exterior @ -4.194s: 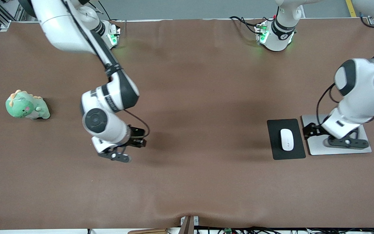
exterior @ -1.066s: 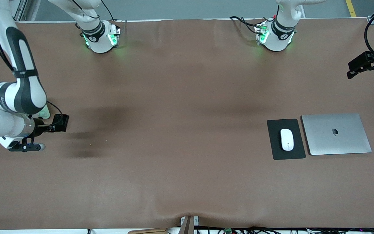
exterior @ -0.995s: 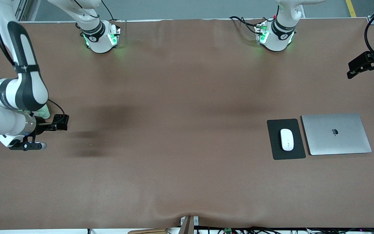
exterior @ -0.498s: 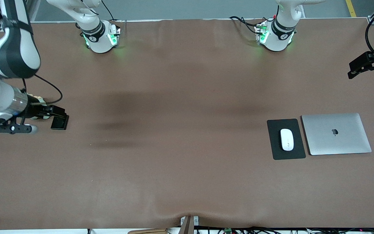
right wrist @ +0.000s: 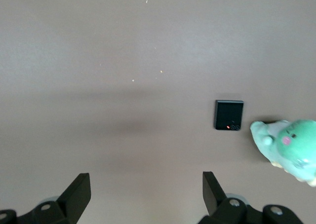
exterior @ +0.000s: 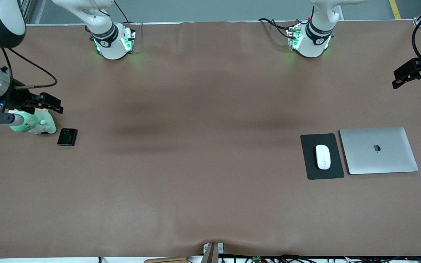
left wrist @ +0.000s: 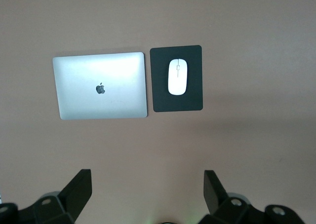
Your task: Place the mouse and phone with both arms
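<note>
The phone (exterior: pixel 67 137) is glossy black, the mouse (exterior: pixel 322 156) smooth white plastic, the laptop (exterior: pixel 378 150) brushed metal, the table cover (exterior: pixel 210 204) matt brown.

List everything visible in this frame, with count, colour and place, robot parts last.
mouse: 1, white, on the mat.
mat: 1, black, flat on the table toward the left arm's end, beside the laptop.
laptop: 1, silver, lid closed, at the left arm's end of the table.
phone: 1, glossy black, flat on the table at the right arm's end, beside the dinosaur toy.
dinosaur toy: 1, green plush, at the right arm's end, partly under the right gripper.
table: 1, brown cover.
left gripper: 1, black, open, empty, up over the table edge at the left arm's end.
right gripper: 1, black, open, empty, raised over the dinosaur toy.
</note>
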Controlling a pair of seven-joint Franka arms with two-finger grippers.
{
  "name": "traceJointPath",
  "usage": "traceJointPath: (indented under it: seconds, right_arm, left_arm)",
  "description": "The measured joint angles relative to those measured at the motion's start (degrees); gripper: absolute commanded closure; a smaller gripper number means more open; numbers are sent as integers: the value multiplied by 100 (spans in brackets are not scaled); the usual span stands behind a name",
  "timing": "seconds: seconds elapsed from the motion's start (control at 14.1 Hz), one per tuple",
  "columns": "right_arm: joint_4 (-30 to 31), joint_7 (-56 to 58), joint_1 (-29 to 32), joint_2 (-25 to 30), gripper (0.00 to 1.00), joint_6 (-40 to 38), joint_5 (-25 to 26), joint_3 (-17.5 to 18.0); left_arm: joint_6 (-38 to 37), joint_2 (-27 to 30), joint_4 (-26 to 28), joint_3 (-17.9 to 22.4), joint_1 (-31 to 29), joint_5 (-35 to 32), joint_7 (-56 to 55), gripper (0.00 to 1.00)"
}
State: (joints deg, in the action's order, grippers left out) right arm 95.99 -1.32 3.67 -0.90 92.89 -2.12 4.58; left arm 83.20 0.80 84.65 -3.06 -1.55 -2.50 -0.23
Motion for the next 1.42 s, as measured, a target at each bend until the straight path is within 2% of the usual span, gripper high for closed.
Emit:
traceJointPath:
  seconds: [0.36,1.42]
  right_arm:
    - [-171,172,0,318,0,-367,64,-3]
    - [-170,309,-3,322,0,-457,77,-18]
  left_arm:
    - [0,0,0,2,0,0,0,0]
    - [12,0,-1,17,-2,0,0,0]
